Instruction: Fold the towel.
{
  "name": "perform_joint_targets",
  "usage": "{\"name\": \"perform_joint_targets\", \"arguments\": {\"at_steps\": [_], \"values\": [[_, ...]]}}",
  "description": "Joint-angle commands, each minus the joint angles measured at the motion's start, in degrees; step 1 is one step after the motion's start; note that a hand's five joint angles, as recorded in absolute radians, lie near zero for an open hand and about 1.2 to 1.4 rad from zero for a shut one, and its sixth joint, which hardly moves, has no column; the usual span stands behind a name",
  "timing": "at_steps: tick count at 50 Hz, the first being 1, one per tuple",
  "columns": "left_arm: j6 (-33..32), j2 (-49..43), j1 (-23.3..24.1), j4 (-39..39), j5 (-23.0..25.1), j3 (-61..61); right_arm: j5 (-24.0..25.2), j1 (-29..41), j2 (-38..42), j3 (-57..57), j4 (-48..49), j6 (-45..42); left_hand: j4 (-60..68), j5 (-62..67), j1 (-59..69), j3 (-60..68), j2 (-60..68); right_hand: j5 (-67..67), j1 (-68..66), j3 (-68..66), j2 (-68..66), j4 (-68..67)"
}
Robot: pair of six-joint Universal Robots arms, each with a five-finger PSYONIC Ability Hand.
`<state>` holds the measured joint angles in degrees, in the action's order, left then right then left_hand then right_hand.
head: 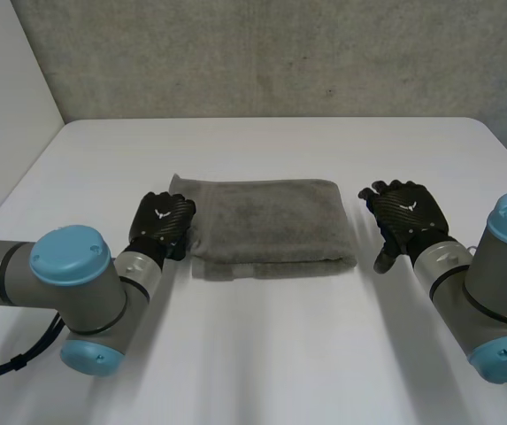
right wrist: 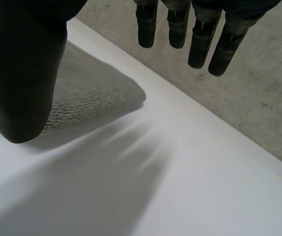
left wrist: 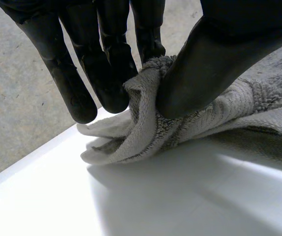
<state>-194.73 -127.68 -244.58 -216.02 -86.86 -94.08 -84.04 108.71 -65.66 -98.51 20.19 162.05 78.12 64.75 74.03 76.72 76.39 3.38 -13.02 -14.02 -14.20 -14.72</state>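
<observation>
A grey towel (head: 266,226) lies folded into a thick rectangle in the middle of the white table (head: 262,354). My left hand (head: 163,221) is at the towel's left edge. In the left wrist view its thumb and fingers (left wrist: 77,83) pinch a bunched-up bit of that towel edge (left wrist: 145,123), lifted slightly off the table. My right hand (head: 405,212) hovers just off the towel's right edge, apart from it. Its fingers (right wrist: 200,44) are straight and spread, with nothing between them and the thumb, and a towel corner (right wrist: 91,93) lies beside the thumb.
A grey wall rises behind the table's far edge (head: 271,119), and a pale wall stands at the far left. Bare tabletop surrounds the towel on all sides.
</observation>
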Motion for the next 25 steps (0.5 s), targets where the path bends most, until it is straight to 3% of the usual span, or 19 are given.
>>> {"name": "perform_joint_targets", "arguments": {"at_steps": [1, 11, 16, 19, 25], "values": [[-0.21, 0.68, 0.07, 0.08, 0.03, -0.13, 0.54, 0.01, 0.01, -0.11, -1.3, 0.11, 1.88, 5.25, 5.97, 3.28, 3.61, -3.38, 3.02, 4.02, 4.2, 4.72], [-0.12, 1.73, 0.15, 0.08, 0.03, -1.28, 6.33, 1.68, -0.52, -2.13, -0.95, -0.06, 1.88, 5.25, 5.97, 3.28, 3.61, -3.38, 3.02, 4.02, 4.2, 4.72], [-0.3, 2.52, 0.42, -0.1, 0.38, 1.71, 5.73, 2.04, -0.34, -1.86, -0.68, -0.07, 1.88, 5.25, 5.97, 3.28, 3.61, -3.38, 3.02, 4.02, 4.2, 4.72], [-0.39, 2.7, 2.53, 0.69, 1.08, 8.13, 5.55, 1.95, -0.25, -1.34, -0.77, 0.02, 1.88, 5.25, 5.97, 3.28, 3.61, -3.38, 3.02, 4.02, 4.2, 4.72], [0.14, 2.44, 16.38, 6.73, 0.91, 32.24, 3.71, 1.07, -0.6, -1.42, -1.03, 0.29, 1.88, 5.25, 5.97, 3.28, 3.61, -3.38, 3.02, 4.02, 4.2, 4.72]]}}
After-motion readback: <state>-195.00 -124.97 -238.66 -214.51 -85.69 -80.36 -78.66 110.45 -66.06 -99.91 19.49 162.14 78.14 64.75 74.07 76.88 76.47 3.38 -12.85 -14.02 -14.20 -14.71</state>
